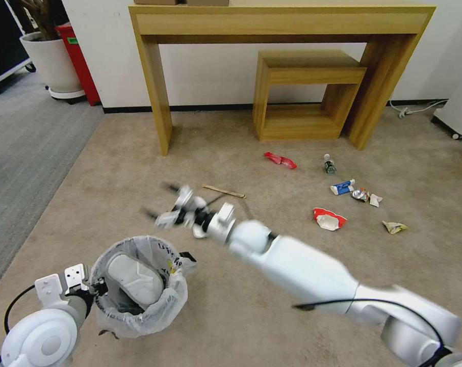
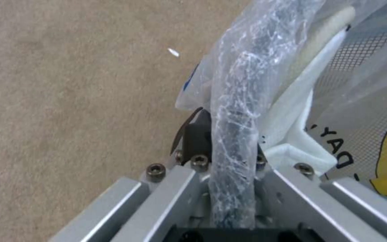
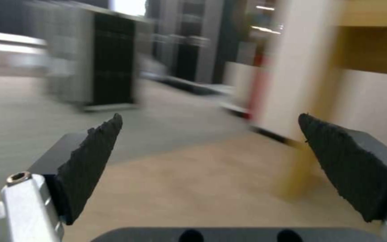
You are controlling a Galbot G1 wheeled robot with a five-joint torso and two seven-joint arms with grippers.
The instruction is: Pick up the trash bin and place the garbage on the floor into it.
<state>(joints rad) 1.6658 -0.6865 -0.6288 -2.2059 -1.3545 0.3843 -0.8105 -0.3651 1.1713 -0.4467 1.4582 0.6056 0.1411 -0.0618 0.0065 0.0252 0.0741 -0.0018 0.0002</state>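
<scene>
The trash bin (image 1: pixel 139 300), lined with a clear crinkled bag, stands on the carpet at the lower left with a white slipper (image 1: pixel 134 278) inside. My left gripper (image 1: pixel 91 288) is shut on the bin's rim (image 2: pixel 236 127). My right gripper (image 1: pixel 158 200) hangs open above the carpet just beyond the bin, its pads (image 3: pixel 92 158) wide apart and empty. Another white slipper (image 1: pixel 198 232) peeks out under the right wrist. On the floor lie a wooden stick (image 1: pixel 223 191), red wrapper (image 1: pixel 280 160), small bottle (image 1: pixel 329 164), blue-white packet (image 1: pixel 342 187), crushed can (image 1: pixel 361 194), tissue (image 1: pixel 375 200) and red-white cup (image 1: pixel 329 218).
A tall wooden console table (image 1: pixel 282 20) stands against the back wall with a smaller wooden table (image 1: pixel 307 97) under it. A yellowish crumpled scrap (image 1: pixel 394 227) lies at the right. A white plant pot (image 1: pixel 52 61) sits at the back left, a white appliance (image 1: pixel 460 112) at the right edge.
</scene>
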